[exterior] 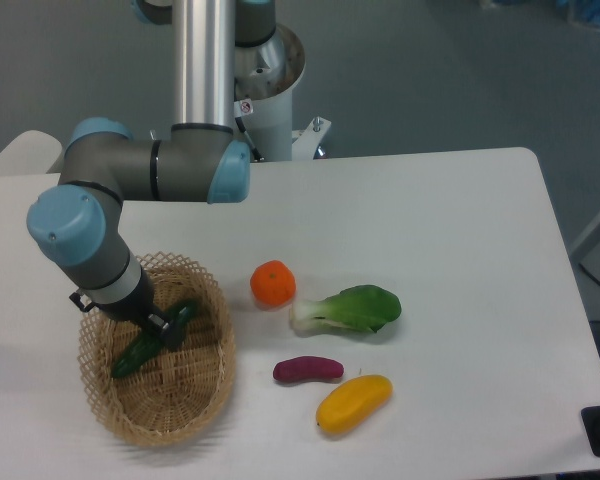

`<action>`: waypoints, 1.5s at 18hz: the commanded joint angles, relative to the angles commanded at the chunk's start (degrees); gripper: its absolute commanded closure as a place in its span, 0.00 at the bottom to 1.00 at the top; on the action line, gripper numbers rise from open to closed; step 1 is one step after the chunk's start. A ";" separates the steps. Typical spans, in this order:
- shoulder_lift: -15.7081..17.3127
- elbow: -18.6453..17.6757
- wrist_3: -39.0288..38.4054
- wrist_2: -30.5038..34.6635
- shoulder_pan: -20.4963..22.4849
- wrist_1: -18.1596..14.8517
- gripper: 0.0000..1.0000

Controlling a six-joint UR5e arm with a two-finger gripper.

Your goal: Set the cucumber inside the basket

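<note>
Woven wicker basket (212,395); glossy cucumber (140,352); smooth matt white table (450,230)

White table (460,230) bears basket (212,395); orange (273,283); bok choy (352,309); eggplant (308,370); mango (354,403).

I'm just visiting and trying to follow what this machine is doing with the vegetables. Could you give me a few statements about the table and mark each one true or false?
1. The cucumber lies inside the basket. True.
2. The pincer hangs over the orange. False: it is over the basket, above the cucumber; whether it grips it cannot be told.
3. The bok choy lies on the table, to the right of the orange. True.
4. The purple eggplant is in the basket. False: it lies on the table, beside the yellow mango.
5. The basket also holds the orange. False: the orange sits on the table outside it.
</note>
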 joint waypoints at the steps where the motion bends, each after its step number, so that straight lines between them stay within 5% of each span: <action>1: 0.26 1.14 0.00 -0.44 0.79 0.00 0.00; 10: 4.31 1.59 13.17 -1.50 10.98 -1.40 0.00; 20: 10.72 2.11 40.93 -4.38 24.25 -13.08 0.00; 27: 12.92 1.59 60.62 -7.65 32.87 -15.82 0.00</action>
